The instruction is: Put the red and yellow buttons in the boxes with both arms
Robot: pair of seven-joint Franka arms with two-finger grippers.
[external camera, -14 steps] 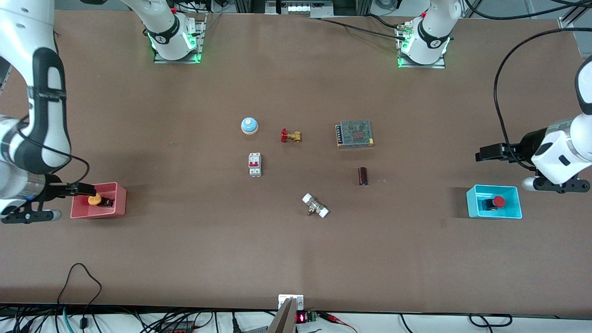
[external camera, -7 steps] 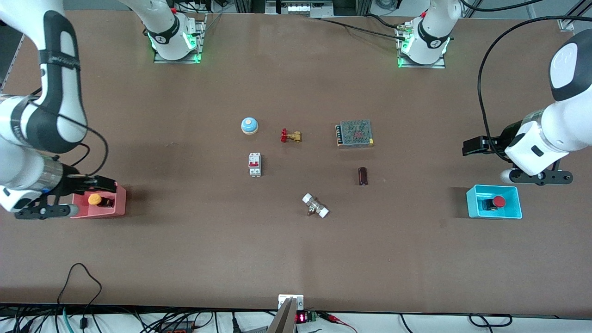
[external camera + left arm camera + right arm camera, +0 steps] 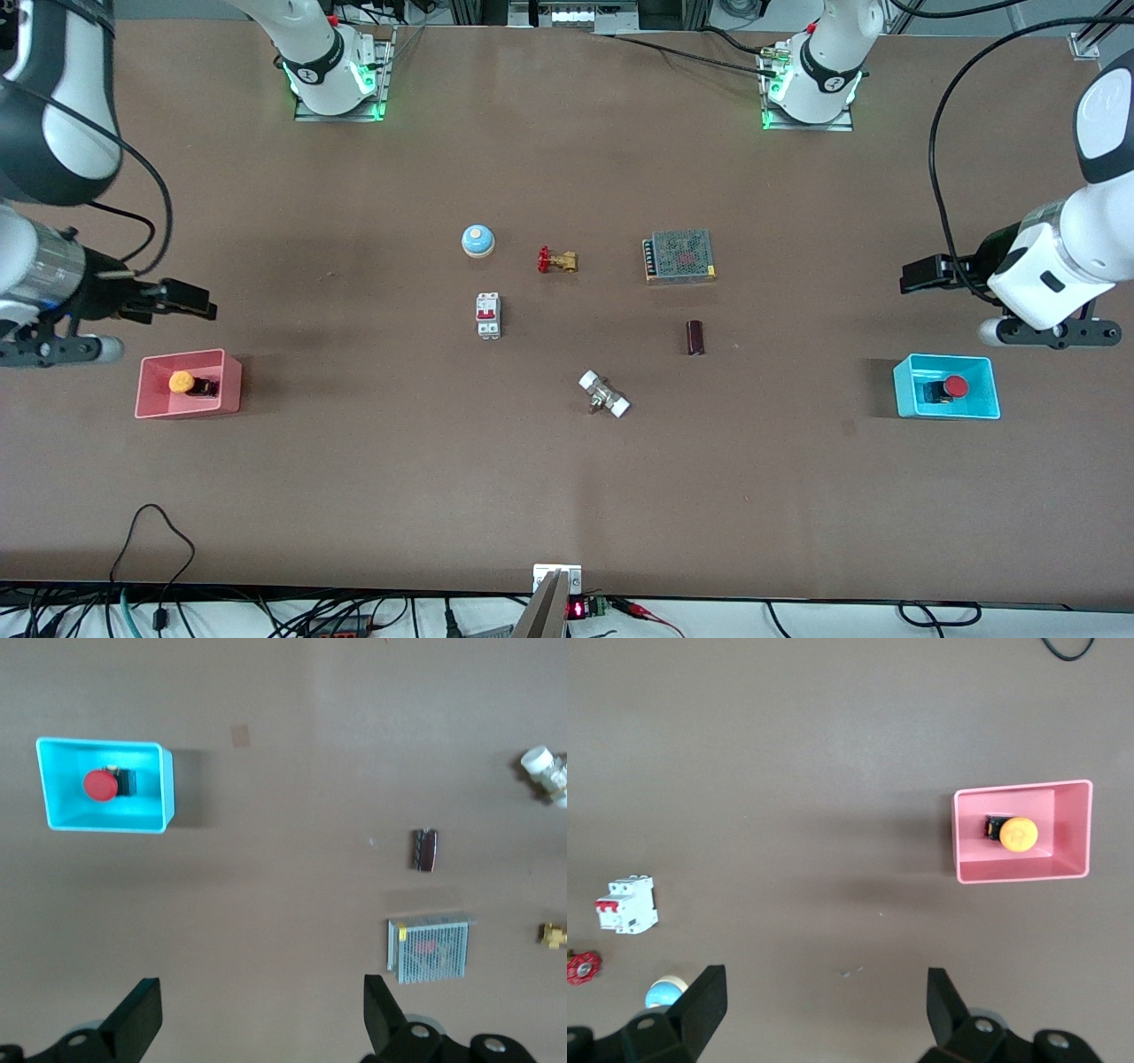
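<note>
The yellow button lies in the pink-red box at the right arm's end of the table; both show in the right wrist view, button in box. The red button lies in the cyan-blue box at the left arm's end; the left wrist view shows button in box. My right gripper is open and empty, up over bare table beside the pink-red box. My left gripper is open and empty, up over bare table beside the cyan-blue box.
Mid-table lie a blue domed bell, a brass valve with a red handle, a white circuit breaker, a meshed power supply, a dark brown cylinder and a white-ended fitting.
My right gripper has risen off the pink-red box and moved toward the robots' bases, leaving the yellow button inside. My left gripper has stayed up near the cyan-blue box, shifting slightly.
</note>
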